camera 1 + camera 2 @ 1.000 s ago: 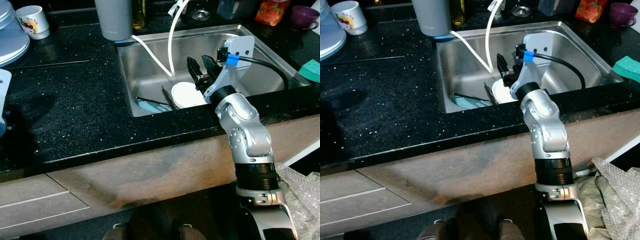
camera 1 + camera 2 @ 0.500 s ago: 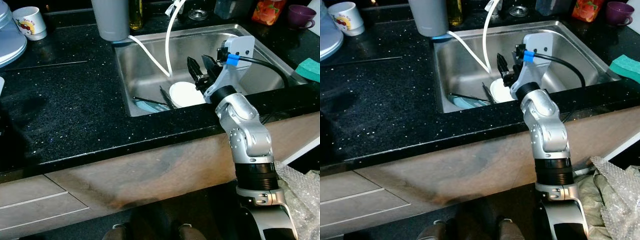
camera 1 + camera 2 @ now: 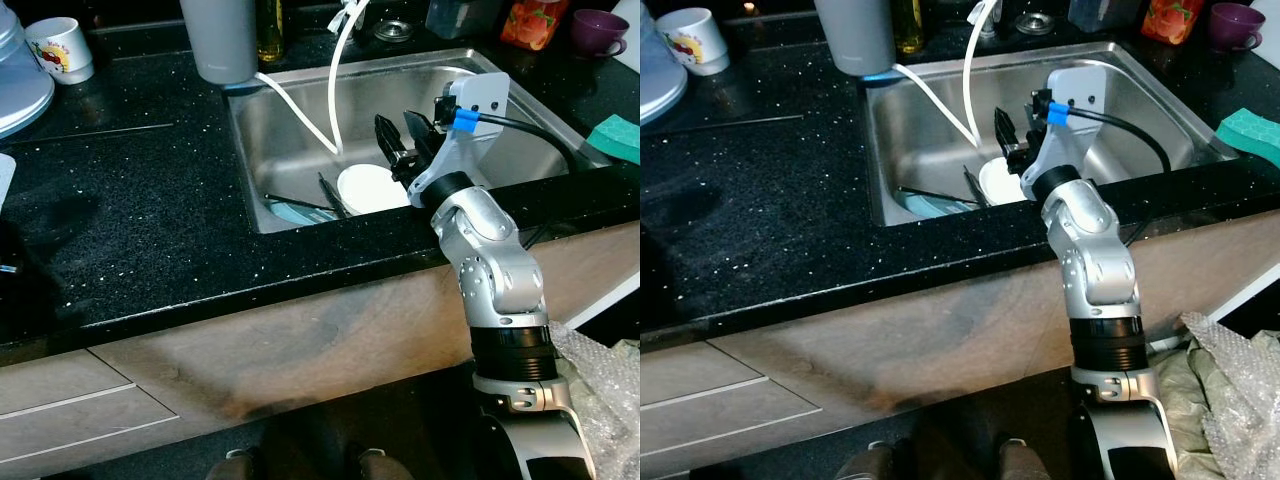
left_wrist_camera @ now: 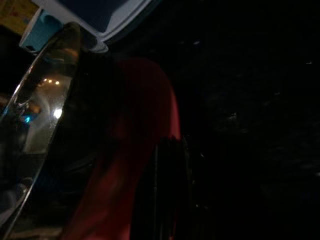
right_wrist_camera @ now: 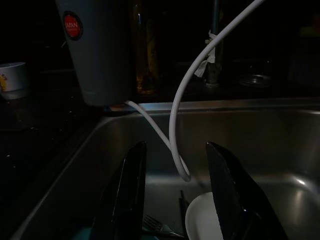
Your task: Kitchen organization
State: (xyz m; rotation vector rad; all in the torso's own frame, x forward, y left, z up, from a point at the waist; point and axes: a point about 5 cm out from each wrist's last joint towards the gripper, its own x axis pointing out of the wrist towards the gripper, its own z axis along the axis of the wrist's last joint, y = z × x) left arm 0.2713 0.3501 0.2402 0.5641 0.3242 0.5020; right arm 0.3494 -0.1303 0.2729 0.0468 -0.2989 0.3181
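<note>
One right gripper (image 3: pixel 402 143) poised, fingers apart, over sink (image 3: pixel 290 140).

Looped white hose (image 3: pixel 335 90) hangs into the steel sink (image 3: pixel 520 150), just ahead of the spread-fingered right gripper (image 3: pixel 404 140); basin's right half lies unobstructed.

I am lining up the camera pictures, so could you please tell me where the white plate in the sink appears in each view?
Left eye view: white plate on the sink floor, beneath the right gripper.
Right eye view: the same spot.
Right wrist view: between the black fingers.
Left wrist view: absent.
Shared landmark: white hose.
</note>
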